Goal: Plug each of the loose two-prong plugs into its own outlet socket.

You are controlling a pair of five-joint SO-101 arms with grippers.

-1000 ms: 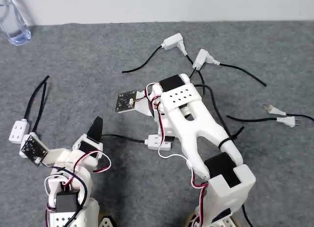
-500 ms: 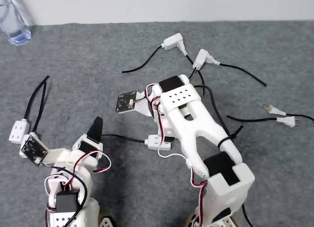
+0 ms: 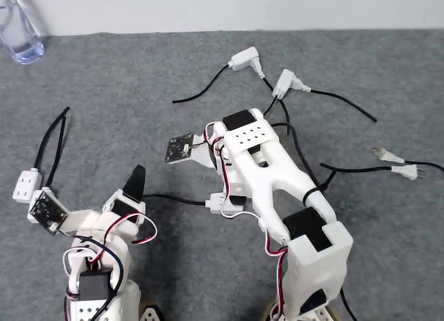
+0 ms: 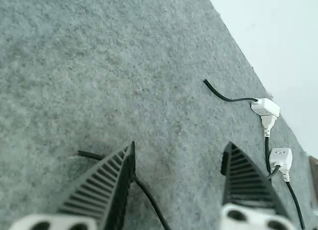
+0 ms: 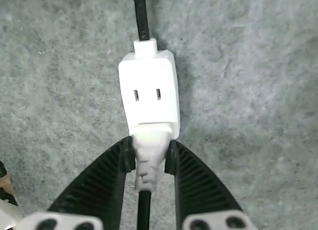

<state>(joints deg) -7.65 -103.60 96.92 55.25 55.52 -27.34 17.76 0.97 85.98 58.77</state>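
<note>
- Now, the left pincer (image 4: 181, 149) hangs spread wide, nothing between its jaws; a spare outlet (image 3: 26, 184) lies well off to its left.
- Over to the right pincer (image 5: 149, 148): it's clamped onto the plug (image 5: 147, 168) and has come down a touch, the outlet block (image 5: 149, 91) staying in place.
- Plug and block flush together? That pairing looks seated to me.
- The block sits straight ahead of the fingertips, touching the plug's nose; the cord (image 5: 144, 210) trails back between the fingers.
- Far off to this pincer's right, a loose plug (image 3: 383, 154) and its twin (image 3: 408, 171) wait unplugged.
</note>
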